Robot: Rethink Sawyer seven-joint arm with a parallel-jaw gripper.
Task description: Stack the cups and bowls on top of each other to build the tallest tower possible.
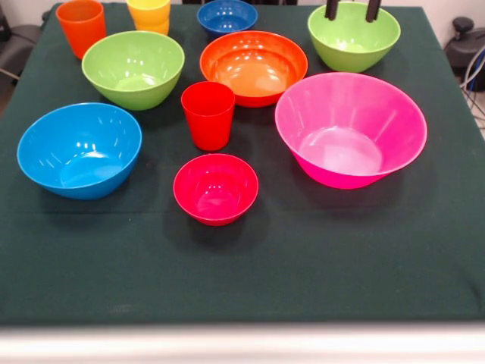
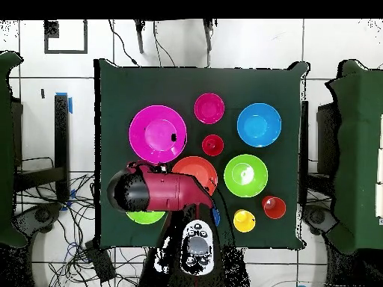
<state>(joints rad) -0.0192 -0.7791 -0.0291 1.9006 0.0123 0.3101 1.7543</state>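
My gripper (image 1: 352,9) shows only as two black fingertips (image 1: 331,9) at the top edge, spread apart and empty, over the far lime green bowl (image 1: 354,38). The big pink bowl (image 1: 350,129), red cup (image 1: 208,114) and small crimson bowl (image 1: 215,188) stand apart on the cloth; no tower stands. The orange bowl (image 1: 254,67), second lime green bowl (image 1: 133,68), light blue bowl (image 1: 79,149), dark blue bowl (image 1: 226,17), orange cup (image 1: 81,26) and yellow cup (image 1: 149,15) stand singly. In the overhead view the arm (image 2: 157,190) covers the gripper and part of the orange bowl (image 2: 196,170).
A dark green cloth (image 1: 242,265) covers the table, with open cloth along its front. In the overhead view, the pink bowl (image 2: 157,133) and crimson bowl (image 2: 209,107) lie far from the base. Cables lie on the floor around the table.
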